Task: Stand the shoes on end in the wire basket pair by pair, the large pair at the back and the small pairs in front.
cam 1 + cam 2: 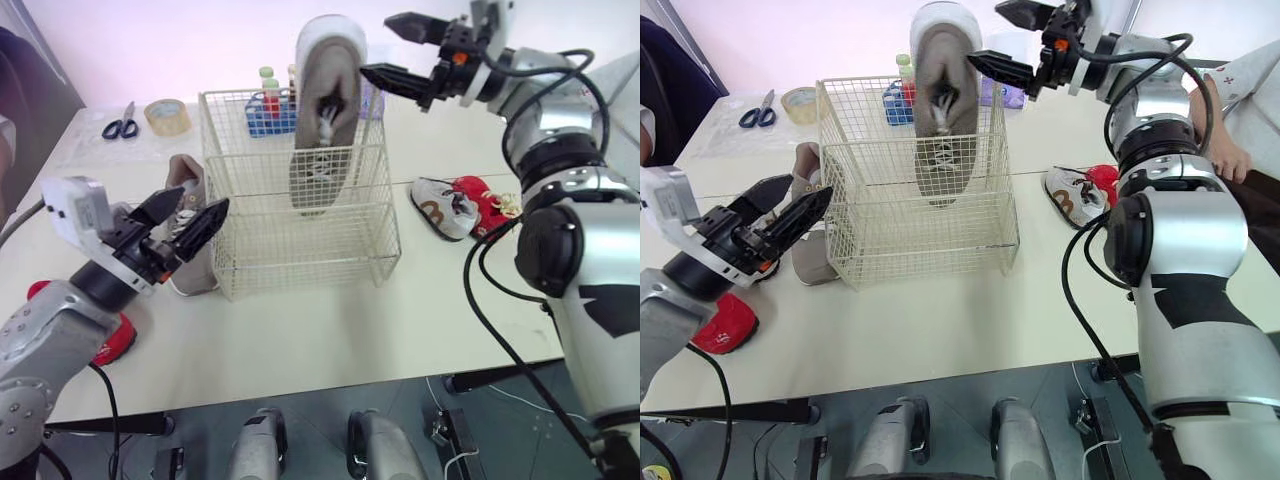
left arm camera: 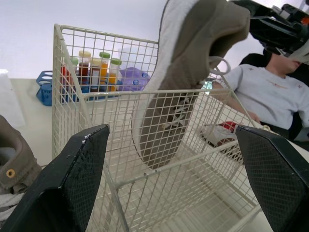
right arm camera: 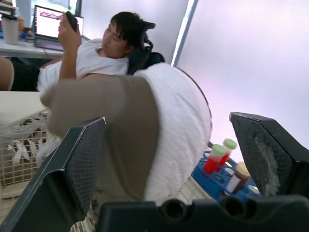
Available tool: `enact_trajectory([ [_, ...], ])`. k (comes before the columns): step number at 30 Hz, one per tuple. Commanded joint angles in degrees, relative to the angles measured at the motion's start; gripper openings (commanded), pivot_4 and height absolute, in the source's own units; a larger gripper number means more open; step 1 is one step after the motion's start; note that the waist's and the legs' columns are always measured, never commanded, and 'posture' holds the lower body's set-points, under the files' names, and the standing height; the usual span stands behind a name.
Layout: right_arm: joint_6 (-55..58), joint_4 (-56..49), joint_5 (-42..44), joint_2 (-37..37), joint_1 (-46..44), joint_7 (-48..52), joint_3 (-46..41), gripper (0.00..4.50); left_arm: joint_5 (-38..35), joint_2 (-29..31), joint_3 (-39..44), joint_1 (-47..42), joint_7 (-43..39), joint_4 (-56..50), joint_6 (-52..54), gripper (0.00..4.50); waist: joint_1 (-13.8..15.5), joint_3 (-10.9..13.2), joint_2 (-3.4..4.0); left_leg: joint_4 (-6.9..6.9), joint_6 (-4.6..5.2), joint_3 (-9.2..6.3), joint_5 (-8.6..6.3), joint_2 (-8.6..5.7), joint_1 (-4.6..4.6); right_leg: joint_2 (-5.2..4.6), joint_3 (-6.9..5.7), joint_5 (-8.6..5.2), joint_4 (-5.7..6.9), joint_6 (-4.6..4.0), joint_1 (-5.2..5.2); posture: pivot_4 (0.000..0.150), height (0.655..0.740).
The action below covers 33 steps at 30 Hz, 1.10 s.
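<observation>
While the large grey shoe [image 1: 325, 120] stands toe-down inside the wire basket [image 1: 250, 200], both grippers gape wide and hold nothing.
The right gripper [image 1: 380, 45] is to the right of its raised heel, seemingly clear of it. The left gripper [image 1: 198, 203] hangs just beside the matching shoe [image 1: 186, 172], which lies on the table [image 1: 330, 330] by the basket's left wall. That shoe looks light, with a soft upper and a stiffer sole, so pinch it across the heel. Its loose laces may snag the wire.
</observation>
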Motion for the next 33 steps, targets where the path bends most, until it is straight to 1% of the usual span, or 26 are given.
enact_trajectory([
  [1, -0.37, -3.19, 2.51, -1.81, -2.3, -0.26, -3.22, 4.45, 0.25, 0.63, 0.48, -1.66, -0.4, 0.09, -0.25, 4.28, -0.04, 0.0, 0.0, 0.0, 0.0, 0.0, 0.0, 0.0, 0.01, 0.0, 0.0, 0.0, 0.01, 0.0, 0.0, 0.15, 0.74],
  [6, 0.54, -5.08, 3.45, -3.16, -2.12, 2.33, -4.16, 4.45, 0.62, 1.81, 1.49, -3.2, -0.95, 2.08, 0.49, 4.28, -0.05, 0.0, 0.0, 0.0, -0.01, -0.01, 0.01, 0.0, 0.04, 0.01, 0.0, 0.0, 0.03, 0.01, 0.02, 0.15, 0.74],
  [8, 0.92, -6.36, 3.93, -4.5, -1.83, 3.35, -4.58, 4.45, 0.0, 2.92, 3.24, -4.08, -1.17, 3.96, 0.59, 4.28, -0.07, 0.0, 0.0, 0.0, -0.01, 0.0, 0.01, 0.0, 0.09, 0.01, 0.01, 0.0, 0.03, 0.01, 0.05, 0.15, 0.74],
  [9, 0.84, -6.99, 4.16, -5.21, -1.71, 3.73, -4.81, 4.49, -0.42, 3.49, 4.33, -4.51, -1.35, 5.07, 0.64, 4.39, -0.06, 0.0, 0.0, 0.0, -0.01, 0.0, 0.01, 0.0, 0.09, 0.01, 0.01, 0.0, 0.04, 0.0, 0.05, 0.15, 0.74],
  [10, 1.54, -7.62, 4.45, -5.91, -1.66, 4.83, -4.89, 4.49, -0.57, 4.37, 5.39, -4.9, -1.57, 6.21, 0.92, 4.39, -0.03, 0.0, 0.0, 0.0, -0.02, 0.0, 0.02, 0.0, 0.09, 0.01, 0.01, 0.0, 0.05, 0.01, 0.04, 0.15, 0.74],
  [13, 5.5, -11.37, 5.64, -7.12, -1.23, 8.49, -4.41, 4.49, 3.12, 8.26, 8.04, -5.99, -0.75, 11.26, 2.6, 4.39, 0.0, 0.0, 0.0, -0.01, -0.03, -0.01, 0.02, 0.0, 0.1, 0.01, 0.01, 0.0, 0.05, 0.01, 0.04, 0.15, 0.74],
  [14, 8.89, -14.06, 6.52, -7.16, -0.68, 10.86, -3.82, 4.49, 5.91, 9.72, 8.03, -6.72, 0.8, 13.53, 3.24, 4.39, -0.02, 0.0, 0.0, -0.01, -0.03, 0.0, 0.02, 0.0, 0.1, 0.0, 0.01, 0.0, 0.05, 0.01, 0.04, 0.15, 0.74],
  [16, 18.07, -23.41, 9.02, -6.94, 2.62, 16.33, -1.53, 4.49, 9.91, 13.48, 6.18, -8.3, 4.44, 18.76, 7.58, 4.39, -0.1, -0.02, -0.03, -0.04, -0.03, 0.01, 0.02, 0.0, 0.15, 0.0, 0.01, 0.0, 0.05, 0.01, 0.05, 0.15, 0.74],
  [18, 27.16, -39.37, 12.63, -6.58, 10.08, 18.88, 1.81, 4.49, 12.07, 15.54, 3.93, -9.84, 5.54, 22.71, 11.49, 4.39, -0.1, -0.05, -0.06, -0.11, -0.03, 0.04, 0.02, 0.01, 0.34, 0.0, 0.02, 0.0, 0.07, 0.01, 0.15, 0.15, 0.74],
  [19, 30.5, -46.7, 14.33, -6.39, 13.67, 18.65, 3.0, 4.49, 12.12, 15.51, 3.32, -10.98, 6.19, 24.39, 13.12, 4.39, -0.03, -0.08, -0.07, -0.21, -0.04, 0.06, 0.03, 0.01, 0.45, 0.0, 0.05, 0.0, 0.06, 0.01, 0.21, 0.15, 0.74],
  [21, 38.88, -62.29, 17.94, -7.35, 21.95, 17.54, 6.07, 4.49, 14.45, 15.56, 0.5, -14.6, 6.17, 29.0, 15.64, 4.39, 0.19, -0.09, -0.07, -0.27, -0.06, 0.03, 0.04, 0.01, 0.52, 0.0, 0.05, -0.01, 0.11, 0.02, 0.26, 0.15, 0.74],
  [23, 45.47, -72.33, 20.3, -8.9, 27.81, 16.04, 8.12, 4.49, 17.53, 15.34, -2.84, -19.02, 5.17, 34.23, 17.7, 4.39, 0.54, -0.09, -0.07, -0.3, -0.15, 0.0, 0.1, 0.02, 0.43, 0.01, 0.04, 0.0, 0.16, 0.02, 0.15, 0.15, 0.74],
  [25, 50.31, -78.6, 22.41, -10.52, 31.85, 14.85, 9.09, 4.49, 21.41, 15.0, -6.72, -23.77, 2.54, 39.82, 18.17, 4.39, 0.92, -0.08, -0.08, -0.28, -0.2, 0.0, 0.14, 0.0, 0.37, 0.01, 0.03, 0.0, 0.22, 0.02, 0.05, 0.15, 0.74],
  [27, 52.91, -82.63, 23.8, -12.02, 34.61, 13.86, 9.71, 4.49, 24.12, 13.92, -9.44, -28.47, 0.3, 45.24, 19.09, 4.39, 1.39, -0.08, -0.1, -0.27, -0.21, 0.01, 0.15, 0.0, 0.37, 0.02, 0.03, 0.0, 0.22, 0.01, 0.06, 0.15, 0.74],
  [30, 53.66, -87.09, 23.95, -13.85, 38.28, 11.51, 10.55, 4.49, 28.82, 11.72, -12.85, -34.31, -3.47, 52.95, 18.87, 4.39, 1.55, -0.13, -0.18, -0.26, -0.21, 0.03, 0.15, 0.0, 0.41, 0.02, 0.03, 0.0, 0.2, 0.01, 0.1, 0.15, 0.74],
  [33, 54.83, -90.58, 24.12, -15.72, 41.73, 9.07, 10.82, 4.49, 32.22, 9.54, -15.07, -38.28, -7.33, 57.4, 19.06, 4.39, 1.58, -0.14, -0.21, -0.23, -0.21, 0.03, 0.15, 0.0, 0.42, 0.02, 0.03, 0.0, 0.19, 0.01, 0.13, 0.15, 0.74],
])
